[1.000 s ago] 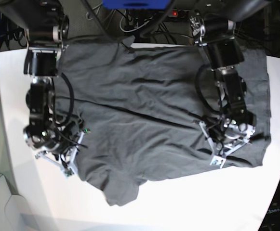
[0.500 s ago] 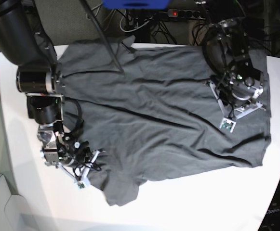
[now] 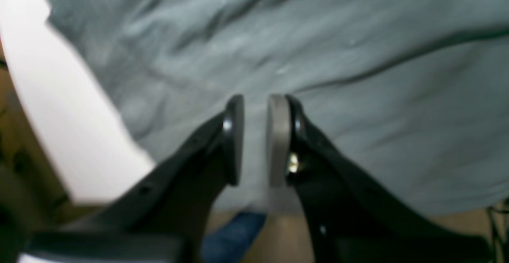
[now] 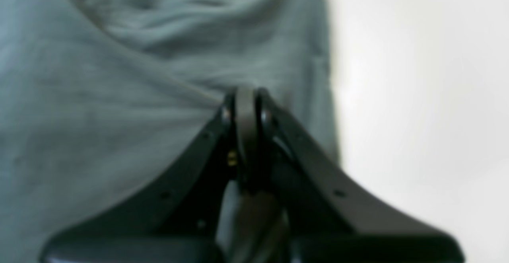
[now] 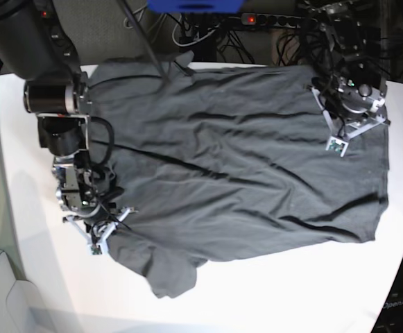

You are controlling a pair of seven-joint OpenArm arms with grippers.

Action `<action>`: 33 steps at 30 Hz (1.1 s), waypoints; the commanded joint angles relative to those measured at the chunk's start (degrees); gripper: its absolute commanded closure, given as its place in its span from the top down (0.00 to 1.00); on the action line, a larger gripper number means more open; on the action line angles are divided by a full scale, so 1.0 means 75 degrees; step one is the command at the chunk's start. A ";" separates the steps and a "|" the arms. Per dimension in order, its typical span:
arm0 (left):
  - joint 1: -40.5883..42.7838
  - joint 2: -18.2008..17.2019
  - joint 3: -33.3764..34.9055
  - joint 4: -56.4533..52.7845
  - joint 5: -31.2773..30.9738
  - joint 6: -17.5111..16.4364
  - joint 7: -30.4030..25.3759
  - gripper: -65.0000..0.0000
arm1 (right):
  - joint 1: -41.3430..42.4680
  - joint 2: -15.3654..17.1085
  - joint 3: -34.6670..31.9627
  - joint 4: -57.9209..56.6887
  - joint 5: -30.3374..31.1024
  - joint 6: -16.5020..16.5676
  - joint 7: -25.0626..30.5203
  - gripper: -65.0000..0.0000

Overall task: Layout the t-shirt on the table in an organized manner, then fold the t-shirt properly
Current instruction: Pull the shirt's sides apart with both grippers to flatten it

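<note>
The left gripper (image 3: 254, 139) has its two pads a narrow slot apart, with nothing between them; through the gap only the t-shirt (image 3: 358, 96) shows below, and the fingers appear to hang above the cloth rather than pinch it, though the blur makes contact hard to judge. Off to that gripper's left in its wrist view the grey fabric ends in a ragged edge against the white table (image 3: 59, 108), and behind the fingers the shirt's border gives way to a brownish background. The right gripper (image 4: 246, 112) is pressed fully together, pads meeting, and nothing is visibly caught in it; its tip sits over a ridge of creased cloth, with the shirt's straight hem just to its right and bare tabletop beyond. In the base view the right gripper (image 5: 107, 232) is at the shirt's edge near the sleeve, while the left gripper (image 5: 347, 128) is over the opposite end. Between the two, the shirt lies spread flat across the table with long diagonal wrinkles running through its body.
</note>
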 commanded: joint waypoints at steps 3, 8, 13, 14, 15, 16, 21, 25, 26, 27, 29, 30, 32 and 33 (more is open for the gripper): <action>-0.0067 -0.0078 -0.0211 0.0138 -0.0043 0.0040 -0.0113 0.16 | 0.0184 0.0283 0.0019 0.0064 -0.0073 -0.0827 0.0043 0.00; -0.0055 -0.0090 -0.0410 0.0150 -0.0043 0.0040 -0.0113 0.16 | 0.0442 0.0540 0.0077 0.0064 -0.0061 -0.1577 0.0149 0.00; -0.0055 -0.0195 -0.0434 0.0150 -0.0043 0.0040 -0.0113 0.16 | 0.0712 0.0658 0.0089 0.0111 -0.0026 -0.1554 0.0079 0.00; -0.0055 -0.0231 -0.0434 0.0150 -0.0043 0.0040 -0.0113 0.16 | 0.0770 0.0658 0.0054 0.0111 -0.0014 -0.1530 0.0055 0.00; -0.0055 -0.0242 -0.0434 0.0150 -0.0043 0.0040 -0.0113 0.16 | 0.0782 0.0658 0.0054 0.0123 -0.0014 -0.1355 -0.0004 0.00; -0.0055 -0.0242 -0.0434 0.0150 -0.0043 0.0040 -0.0113 0.16 | 0.0782 0.0646 0.0101 0.0123 -0.0014 -0.1038 -0.0168 0.00; -0.0055 -0.0430 -0.0445 0.0138 -0.0043 0.0040 -0.0113 0.16 | 0.0723 0.0247 0.0112 0.0123 -0.0003 0.0216 -0.0777 0.00; -0.0055 -0.0465 -0.0445 0.0138 -0.0043 0.0040 -0.0113 0.17 | 0.0407 -0.0092 0.0077 0.0416 -0.0026 0.0591 -0.0801 0.00; -0.0043 -0.0465 -0.0445 0.0138 -0.0043 0.0040 -0.0113 0.17 | 0.0348 -0.0151 0.0065 0.0556 -0.0038 0.0591 -0.0812 0.00; -0.0031 -0.0465 -0.0445 0.0138 -0.0043 0.0040 -0.0113 0.17 | 0.0208 -0.0221 0.0054 0.0732 -0.0038 0.0591 -0.0894 0.00; 0.0039 -0.0465 -0.0445 0.0103 -0.0043 0.0040 -0.0113 0.17 | 0.0079 -0.0374 0.0042 0.1107 -0.0050 0.0603 -0.1023 0.00; 0.0062 -0.0465 -0.0445 0.0068 -0.0043 0.0040 -0.0113 0.17 | 0.0067 -0.0432 0.0042 0.1248 -0.0050 0.0603 -0.1082 0.00; 0.0062 -0.0465 -0.0445 0.0044 -0.0043 0.0040 -0.0113 0.17 | 0.0067 -0.0526 0.0042 0.1353 -0.0050 0.0603 -0.1129 0.00; 0.0074 -0.0465 -0.0445 0.0044 -0.0043 0.0040 -0.0113 0.17 | 0.0067 -0.0526 0.0042 0.1365 -0.0050 0.0603 -0.1117 0.00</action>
